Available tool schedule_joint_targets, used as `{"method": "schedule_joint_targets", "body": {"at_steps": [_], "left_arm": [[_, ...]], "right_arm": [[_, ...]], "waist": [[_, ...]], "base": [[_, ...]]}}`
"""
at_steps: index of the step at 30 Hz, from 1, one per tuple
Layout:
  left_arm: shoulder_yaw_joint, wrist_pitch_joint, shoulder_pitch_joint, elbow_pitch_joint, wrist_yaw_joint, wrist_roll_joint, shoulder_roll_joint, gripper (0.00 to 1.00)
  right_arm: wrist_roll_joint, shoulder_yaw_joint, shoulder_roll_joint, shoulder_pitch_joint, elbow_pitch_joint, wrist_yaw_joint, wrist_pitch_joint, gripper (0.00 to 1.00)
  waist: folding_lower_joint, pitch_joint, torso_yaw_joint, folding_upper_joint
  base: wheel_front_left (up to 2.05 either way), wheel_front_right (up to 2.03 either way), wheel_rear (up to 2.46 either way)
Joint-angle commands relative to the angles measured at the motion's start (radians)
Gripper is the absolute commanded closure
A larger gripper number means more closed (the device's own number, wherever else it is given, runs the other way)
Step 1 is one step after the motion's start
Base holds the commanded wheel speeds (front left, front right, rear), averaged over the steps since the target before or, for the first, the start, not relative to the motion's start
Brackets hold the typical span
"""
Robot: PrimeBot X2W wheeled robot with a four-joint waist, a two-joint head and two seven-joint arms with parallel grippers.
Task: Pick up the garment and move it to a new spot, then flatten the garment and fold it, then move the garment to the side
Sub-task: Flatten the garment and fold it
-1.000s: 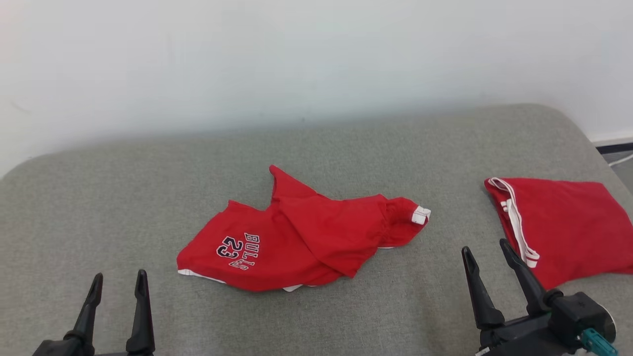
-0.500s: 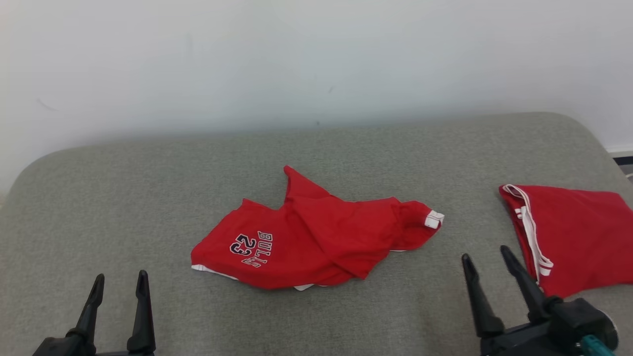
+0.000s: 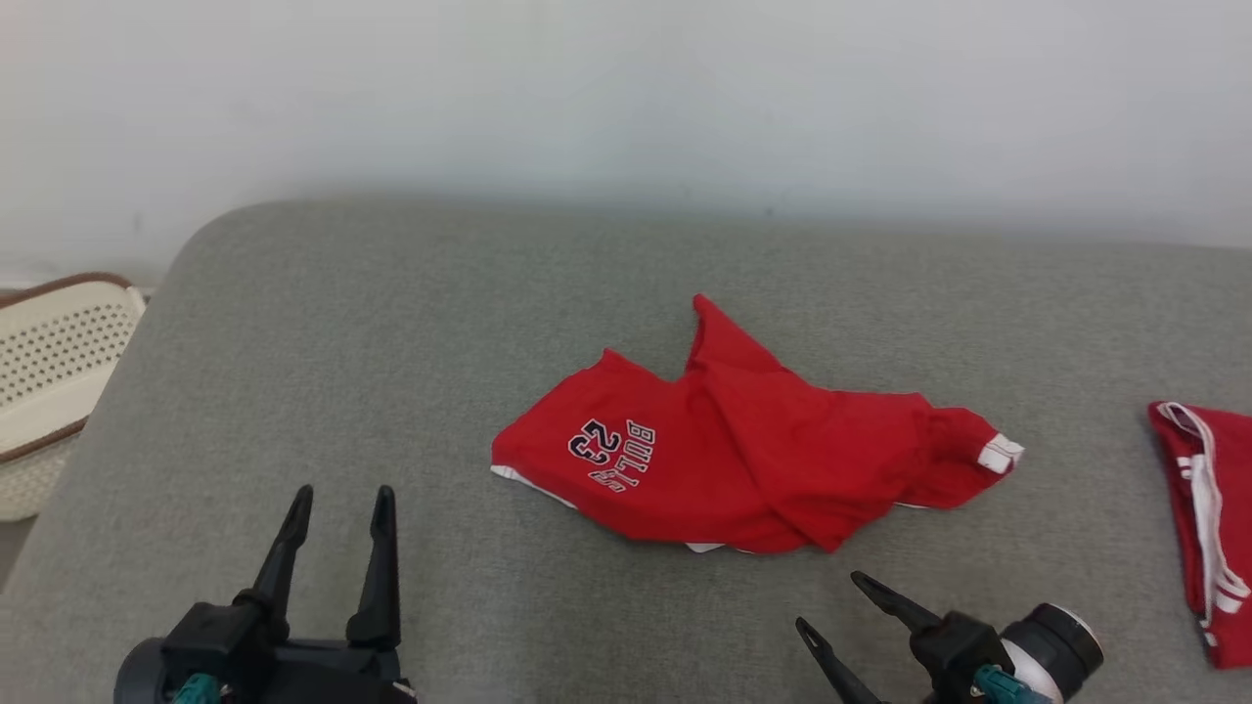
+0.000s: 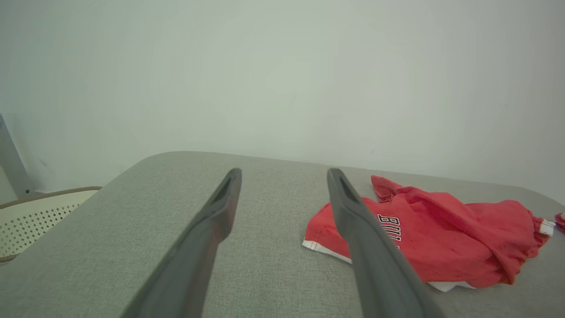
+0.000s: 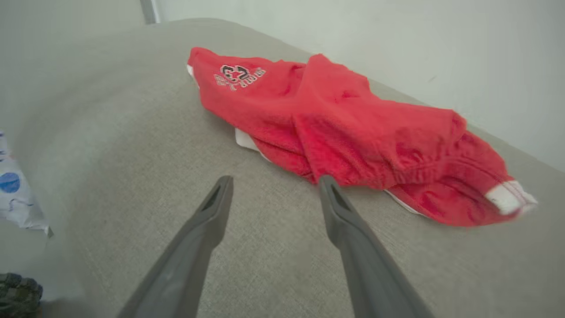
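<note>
The crumpled red garment is lying on the grey cushion; the left gripper and right gripper are hovering near it, jaws standing wide, holding nothing.

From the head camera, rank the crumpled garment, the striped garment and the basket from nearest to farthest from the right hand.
1. Crumpled garment: just ahead of the right hand, mid-couch.
2. Striped garment: off to the right, at the picture's edge.
3. Basket: far left, past the couch's end.
</note>
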Motion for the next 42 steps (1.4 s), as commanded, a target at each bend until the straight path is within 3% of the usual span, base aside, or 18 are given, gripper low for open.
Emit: {"method": "schedule_joint_targets", "body": {"at_steps": [1, 6, 12, 13, 15, 17, 21, 28, 31, 35, 38, 42], "left_arm": [[-0.011, -0.005, -0.03, 0.01, -0.01, 0.01, -0.01, 0.0], [-0.027, -0.005, -0.068, 0.023, -0.026, 0.028, -0.046, 0.0], [-0.019, -0.005, -0.08, 0.028, -0.038, 0.039, -0.07, 0.0], [-0.016, -0.005, -0.08, 0.029, -0.041, 0.042, -0.072, 0.0], [-0.006, -0.005, -0.082, 0.028, -0.042, 0.048, -0.075, 0.0], [0.001, -0.005, -0.083, 0.028, -0.046, 0.051, -0.079, 0.0], [0.02, -0.005, -0.082, 0.015, -0.048, 0.066, -0.079, 0.0], [0.051, -0.005, -0.07, 0.003, -0.05, 0.08, -0.078, 0.0], [0.06, -0.005, -0.07, 0.0, -0.051, 0.083, -0.082, 0.0], [0.073, -0.006, -0.074, -0.003, -0.056, 0.087, -0.084, 0.0], [0.073, -0.006, -0.084, -0.003, -0.06, 0.09, -0.09, 0.0], [0.062, -0.006, -0.105, 0.005, -0.068, 0.095, -0.098, 0.0]], "right_arm": [[-0.001, 0.027, -0.023, -0.049, 0.037, -0.001, -0.009, 0.0], [-0.004, 0.093, -0.053, -0.185, 0.164, -0.001, -0.051, 0.0], [-0.011, 0.129, -0.065, -0.285, 0.289, -0.001, -0.062, 0.0], [-0.006, 0.144, -0.064, -0.298, 0.312, -0.001, -0.057, 0.2], [0.011, 0.173, -0.064, -0.331, 0.338, -0.001, -0.062, 1.0], [0.048, 0.214, -0.061, -0.352, 0.336, -0.001, -0.053, 1.0], [0.145, 0.318, -0.116, -0.381, 0.237, -0.001, 0.006, 1.0], [0.404, 0.448, -0.33, -0.398, -0.16, -0.001, 0.274, 1.0], [0.517, 0.442, -0.425, -0.385, -0.324, -0.001, 0.398, 1.0], [0.702, 0.382, -0.5, -0.356, -0.487, -0.001, 0.532, 1.0], [0.794, 0.312, -0.519, -0.373, -0.525, -0.001, 0.587, 1.0], [0.897, 0.234, -0.492, -0.441, -0.446, -0.001, 0.622, 1.0]], "waist": [[-0.0001, 0.08, 0.105, 0.0], [-0.0001, 0.131, 0.163, 0.0], [-0.0001, 0.15, 0.187, 0.0], [-0.0001, 0.15, 0.188, 0.0], [-0.0001, 0.152, 0.185, 0.0], [-0.0001, 0.152, 0.175, 0.0], [-0.0001, 0.156, 0.139, 0.0], [-0.0001, 0.158, 0.065, 0.0], [-0.0001, 0.161, 0.047, 0.0], [-0.0001, 0.168, 0.035, 0.0], [-0.0001, 0.18, 0.036, 0.0], [-0.0001, 0.204, 0.055, 0.0]], "base": [[0.0, 0.0, 0.0], [0.0, 0.0, 0.0], [0.0, 0.0, 0.0], [0.0, 0.0, 0.0], [0.0, 0.0, 0.0], [0.0, 0.0, 0.0], [0.0, 0.0, 0.0], [0.0, 0.0, 0.0], [0.0, 0.0, 0.0], [0.0, 0.0, 0.0], [0.0, 0.0, 0.0], [0.0, 0.0, 0.0]]}}
